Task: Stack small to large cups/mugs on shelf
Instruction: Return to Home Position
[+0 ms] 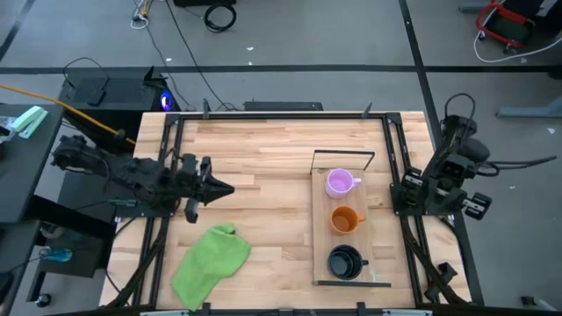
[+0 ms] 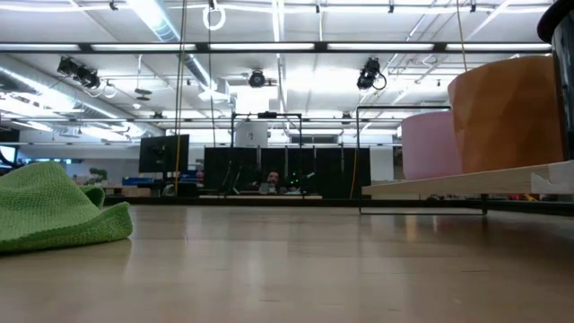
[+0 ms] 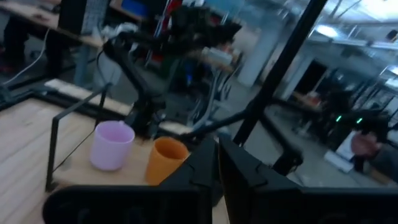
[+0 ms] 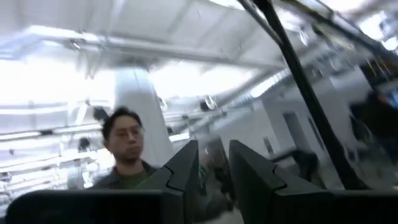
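Three mugs stand upright in a row on the light-wood shelf (image 1: 327,237) at the table's right: light purple (image 1: 339,183) farthest, orange (image 1: 344,219) in the middle, black (image 1: 345,262) nearest. None is stacked. The purple mug (image 3: 112,145) and orange mug (image 3: 165,159) also show in the left wrist view. My left gripper (image 1: 224,187) is shut and empty over the table's left part, pointing toward the shelf. My right gripper (image 4: 214,171) is slightly open and empty; its arm (image 1: 439,175) is folded at the table's right edge, beside the shelf.
A crumpled green cloth (image 1: 211,262) lies at the near left of the table, also in the low view (image 2: 54,211). The shelf's black wire frame (image 1: 342,156) rises at its far end. A person shows beyond the table (image 4: 127,146).
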Available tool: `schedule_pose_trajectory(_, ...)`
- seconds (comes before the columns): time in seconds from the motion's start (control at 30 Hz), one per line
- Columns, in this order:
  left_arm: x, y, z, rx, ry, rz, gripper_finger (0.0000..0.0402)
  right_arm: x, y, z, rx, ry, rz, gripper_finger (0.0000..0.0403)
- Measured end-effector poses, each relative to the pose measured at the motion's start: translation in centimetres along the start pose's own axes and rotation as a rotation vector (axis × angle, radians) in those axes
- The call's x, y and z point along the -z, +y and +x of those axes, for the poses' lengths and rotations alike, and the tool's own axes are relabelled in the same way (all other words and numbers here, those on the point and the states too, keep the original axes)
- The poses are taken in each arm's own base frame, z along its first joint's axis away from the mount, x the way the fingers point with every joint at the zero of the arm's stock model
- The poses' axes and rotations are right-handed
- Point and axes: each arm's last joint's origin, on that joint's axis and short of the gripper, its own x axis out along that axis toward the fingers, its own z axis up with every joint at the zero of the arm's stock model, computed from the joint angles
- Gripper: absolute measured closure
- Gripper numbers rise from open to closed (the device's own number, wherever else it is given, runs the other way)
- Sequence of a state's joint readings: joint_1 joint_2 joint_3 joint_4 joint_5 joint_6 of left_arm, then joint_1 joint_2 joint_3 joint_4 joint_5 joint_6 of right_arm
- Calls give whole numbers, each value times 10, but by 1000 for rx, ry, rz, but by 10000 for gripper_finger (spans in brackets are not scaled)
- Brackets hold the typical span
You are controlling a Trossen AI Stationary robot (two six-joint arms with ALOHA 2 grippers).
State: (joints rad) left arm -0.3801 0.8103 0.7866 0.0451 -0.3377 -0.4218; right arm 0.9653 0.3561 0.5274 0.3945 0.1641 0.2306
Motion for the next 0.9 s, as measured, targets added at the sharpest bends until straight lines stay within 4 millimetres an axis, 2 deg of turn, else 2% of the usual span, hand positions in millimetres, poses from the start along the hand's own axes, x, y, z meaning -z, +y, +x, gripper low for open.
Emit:
schedule_pose_trajectory(0.3,37,21,-16,56,-98,-19,368,32,-5,-24,-237,-153,-86,305)
schedule_pose_trajectory(0.63,74,41,-24,158,-191,-8,374,57,-16,-38,-217,-165,-179,305)
schedule_pose_trajectory(0.9,95,71,-32,210,-281,-8,366,62,-30,-54,-125,-216,-296,305)
